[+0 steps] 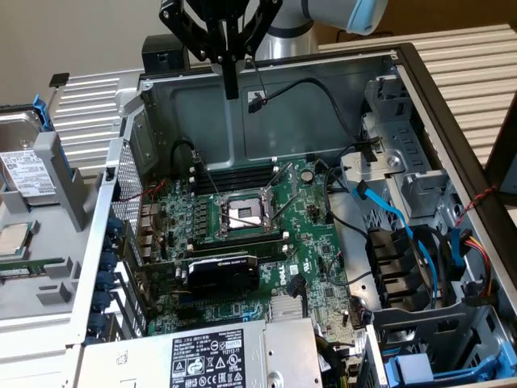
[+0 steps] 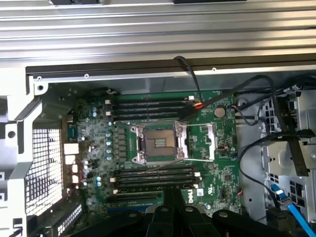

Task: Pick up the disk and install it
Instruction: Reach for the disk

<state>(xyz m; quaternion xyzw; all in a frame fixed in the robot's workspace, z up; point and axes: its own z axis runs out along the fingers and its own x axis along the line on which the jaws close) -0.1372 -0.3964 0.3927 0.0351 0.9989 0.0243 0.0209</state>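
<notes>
Step in hand, as judged: the reach for the pick-up, with no grasp made yet. Gripper (image 1: 232, 87) high above the open computer case (image 1: 186, 105), near its far wall and over the motherboard (image 1: 242, 242). Jaws pressed together, nothing between them.

Disk (image 1: 23, 174) outside the case, just beyond its wall on the exterior view's left. Propped at a tilt in a grey holder (image 1: 63, 174), blue carrier frame (image 1: 40, 113) at its upper end. Well apart from the gripper and untouched. Small silver CPU chip (image 1: 11, 238) beside that same wall, nearer the camera; not the target.

Next move, by judgement, calls for travel out from above the case toward the disk. Calls too for jaws parted enough to span the drive or its frame before any descent, and for a clear line past the holder's upright. Metal drive cage (image 1: 404, 186) inside the case at the exterior view's right; which bay suits the disk, impossible to tell.
</notes>
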